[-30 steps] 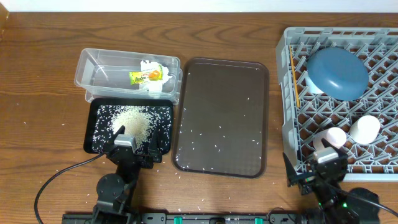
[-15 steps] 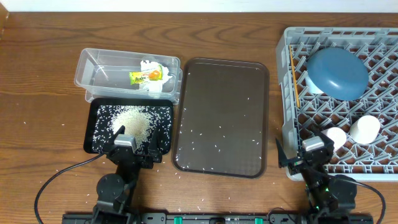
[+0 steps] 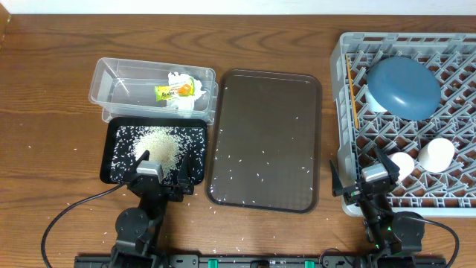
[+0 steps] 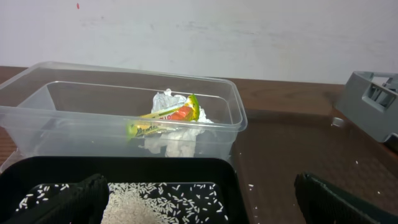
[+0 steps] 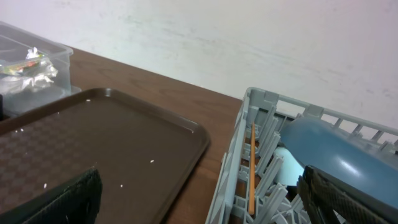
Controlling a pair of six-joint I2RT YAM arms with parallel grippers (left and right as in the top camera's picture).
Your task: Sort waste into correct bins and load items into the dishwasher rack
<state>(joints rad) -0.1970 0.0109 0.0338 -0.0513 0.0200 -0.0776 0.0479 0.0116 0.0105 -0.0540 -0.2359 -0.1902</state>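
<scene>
Left end effector, seven o'clock, and right end effector, five, gape empty; rice on the central brown tray, light, too tiny to pinch, probably needs tipping by the rim.

No text I can read. Only print I see: green-and-orange snack wrapper inside clear tub, on crumpled tissue; its lettering too small and blurred for me to make out.

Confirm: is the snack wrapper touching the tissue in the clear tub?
Touching. Left wrist view shows the snack wrapper draped across the crumpled tissue, with no gap.
</scene>
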